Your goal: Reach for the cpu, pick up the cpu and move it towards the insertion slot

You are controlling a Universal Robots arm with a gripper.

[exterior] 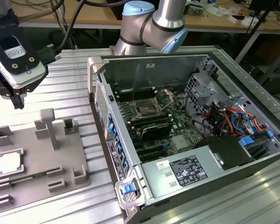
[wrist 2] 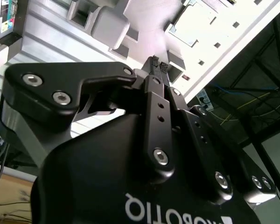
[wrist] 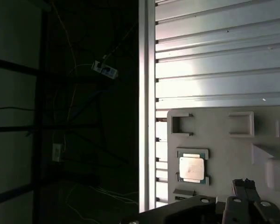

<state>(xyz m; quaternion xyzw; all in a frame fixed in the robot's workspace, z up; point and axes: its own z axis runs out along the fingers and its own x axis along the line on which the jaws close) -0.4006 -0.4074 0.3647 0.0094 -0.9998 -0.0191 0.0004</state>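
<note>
**Operator:** Where is the cpu (exterior: 9, 163) sitting?

**Spotter:** It is lying flat, silvery top up, in a square pocket of the grey holder (exterior: 39, 156). The holder is resting on the slatted metal surface (exterior: 74, 70), close to the surface's edge at the exterior view's left. In the first wrist view you are seeing the cpu (wrist: 192, 168) just beside that same edge.

**Operator:** And what are my fingers doing?

**Spotter:** Your gripper (exterior: 17, 103) is hanging high above the holder, well apart from the cpu and touching nothing. The fingers (wrist: 239, 185) are pressing together at the tips and gripping nothing. In the second wrist view you are looking along the gripper (wrist 2: 157, 63) and the tips are meeting there too.

**Operator:** Where is the insertion slot (exterior: 144, 110)?

**Spotter:** It is lying inside the open computer case (exterior: 186, 60), on the green board, with its wire levers standing up. The case is occupying the surface towards the exterior view's right, just beside the holder.
</note>
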